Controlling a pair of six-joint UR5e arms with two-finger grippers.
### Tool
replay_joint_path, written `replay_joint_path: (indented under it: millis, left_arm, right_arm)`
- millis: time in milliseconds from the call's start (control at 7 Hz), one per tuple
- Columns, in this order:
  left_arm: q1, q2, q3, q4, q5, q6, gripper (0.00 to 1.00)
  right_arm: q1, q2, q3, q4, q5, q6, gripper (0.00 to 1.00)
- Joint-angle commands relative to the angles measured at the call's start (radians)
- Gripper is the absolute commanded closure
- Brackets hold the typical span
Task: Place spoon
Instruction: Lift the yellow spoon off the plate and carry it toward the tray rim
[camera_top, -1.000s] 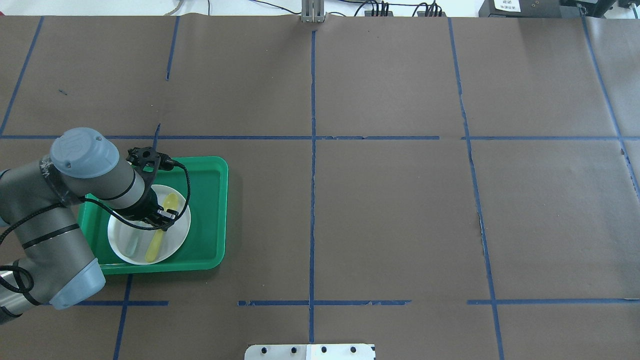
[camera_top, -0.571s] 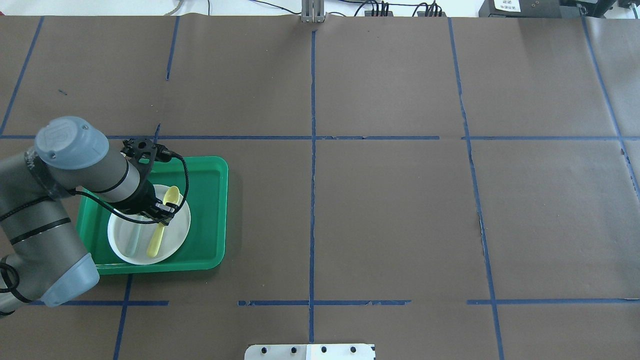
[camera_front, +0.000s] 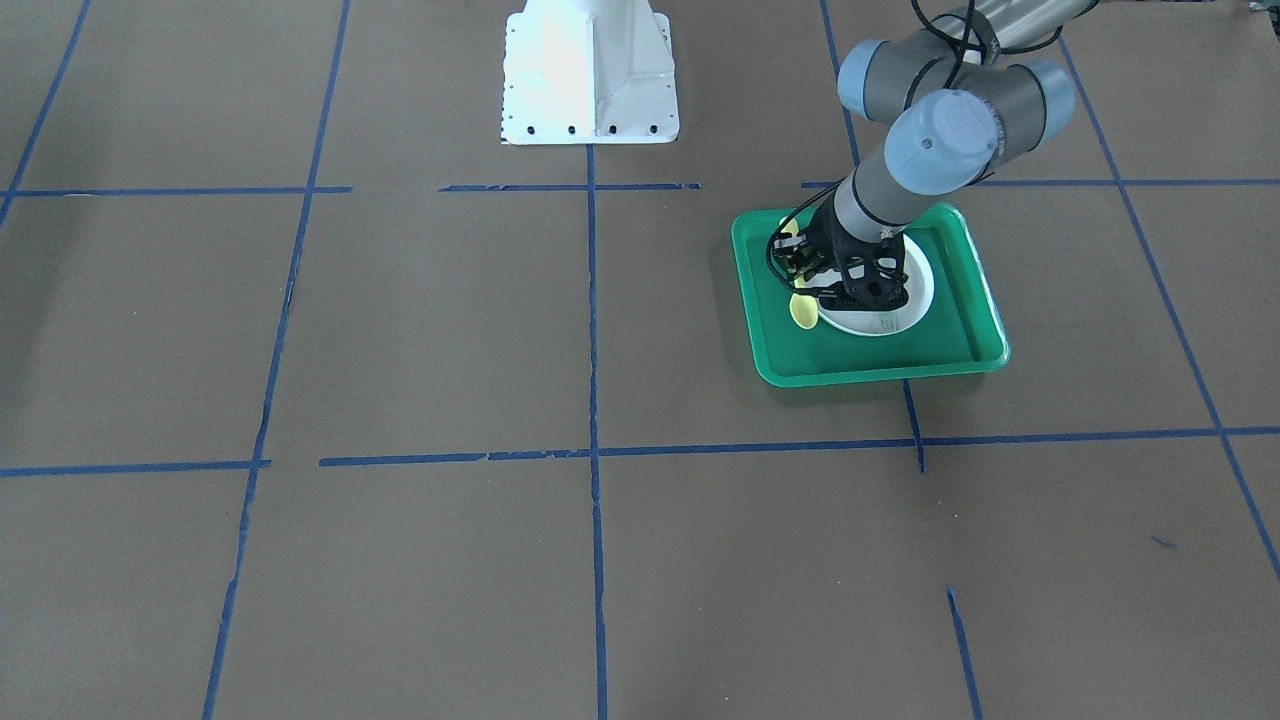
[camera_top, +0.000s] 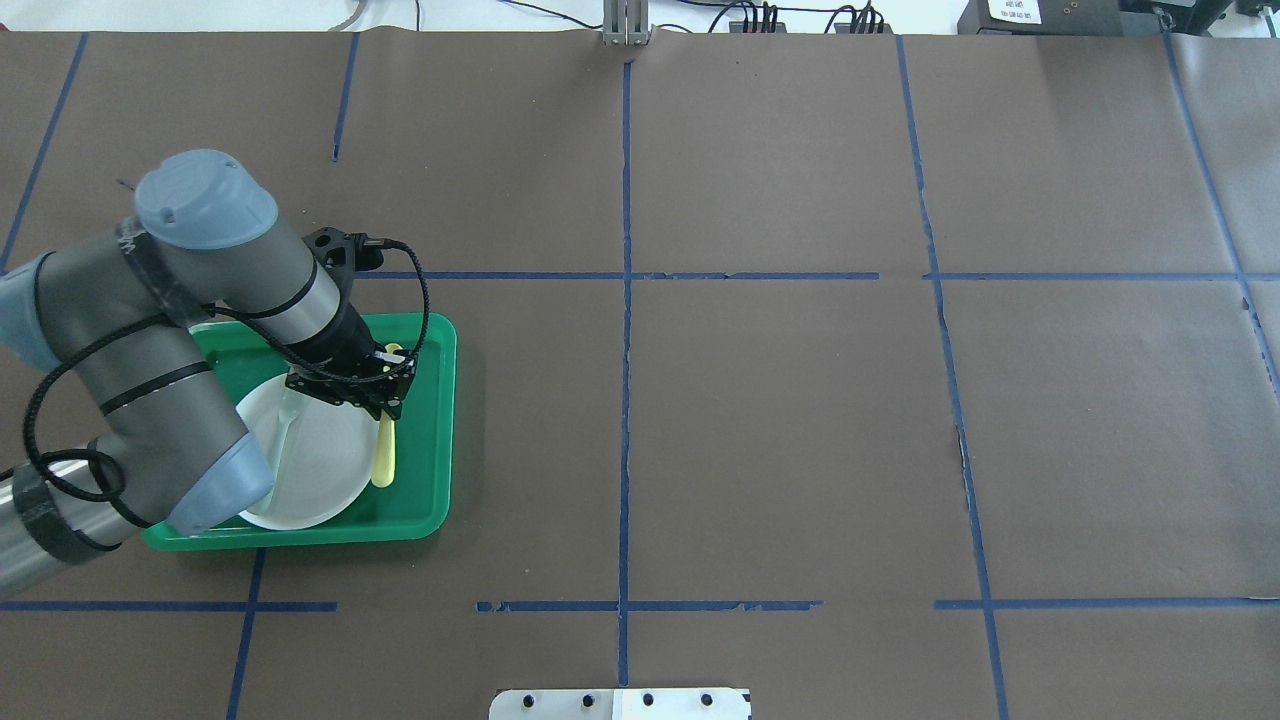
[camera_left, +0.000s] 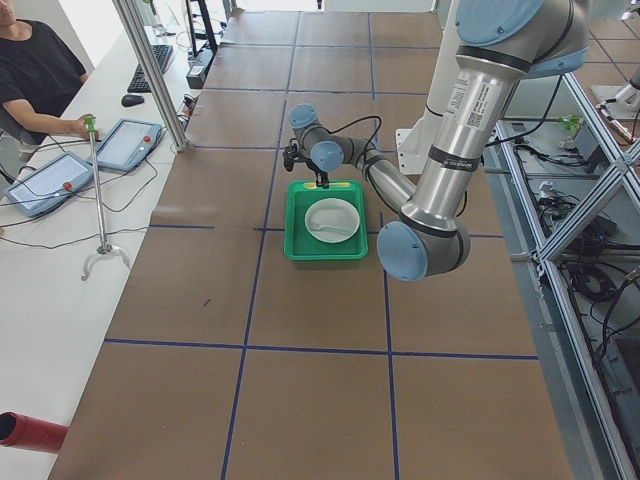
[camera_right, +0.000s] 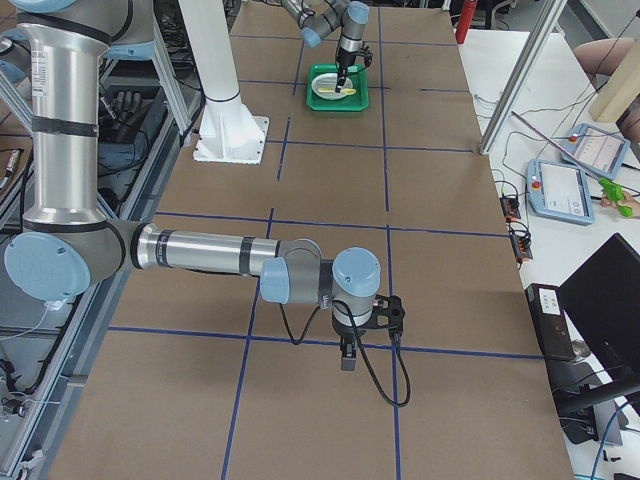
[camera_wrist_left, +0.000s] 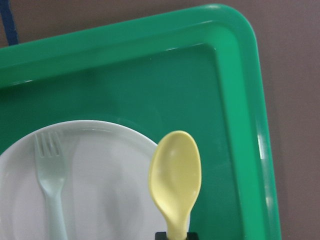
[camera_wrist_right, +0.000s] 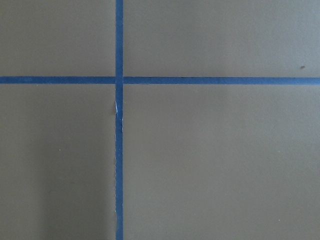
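The pale-yellow spoon (camera_top: 384, 455) is held by its handle in my left gripper (camera_top: 386, 388), which is shut on it. It hangs over the right rim of the white plate (camera_top: 310, 470) and the floor of the green tray (camera_top: 430, 430). In the left wrist view the spoon's bowl (camera_wrist_left: 175, 177) faces up, half over the plate (camera_wrist_left: 100, 200) and half over the tray (camera_wrist_left: 150, 85). The front view shows the spoon's bowl (camera_front: 803, 310) past the gripper (camera_front: 802, 277). My right gripper (camera_right: 346, 356) shows only in the right side view, above bare table; I cannot tell its state.
A grey-translucent fork (camera_wrist_left: 50, 172) lies on the left part of the plate, also seen from overhead (camera_top: 284, 425). The tray has a raised rim. Brown paper with blue tape lines (camera_top: 626, 300) covers the table. The robot's white base (camera_front: 588, 70) stands at the table's middle.
My left arm has swung right and away from me, carrying the spoon from over the plate's middle to its right rim. The spoon has turned to lie straighter along the tray.
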Motion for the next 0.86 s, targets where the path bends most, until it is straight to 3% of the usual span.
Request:
replay_joint_path:
  millis: [0, 429, 571, 714]
  left_arm:
    - [0.039, -0.032, 0.107, -0.086, -0.003, -0.056, 1.0]
    - [0.068, -0.03, 0.163, -0.162, 0.001, -0.052, 1.0]
    - [0.068, -0.03, 0.159, -0.162, 0.001, -0.047, 0.87]
    - [0.068, -0.03, 0.152, -0.162, 0.001, -0.042, 0.63]
  right_arm:
    - [0.0, 0.0, 0.0, 0.0, 0.0, 0.0, 0.0]
    - [0.0, 0.0, 0.0, 0.0, 0.0, 0.0, 0.0]
    - [0.0, 0.0, 0.0, 0.0, 0.0, 0.0, 0.0]
    - [0.0, 0.0, 0.0, 0.0, 0.0, 0.0, 0.0]
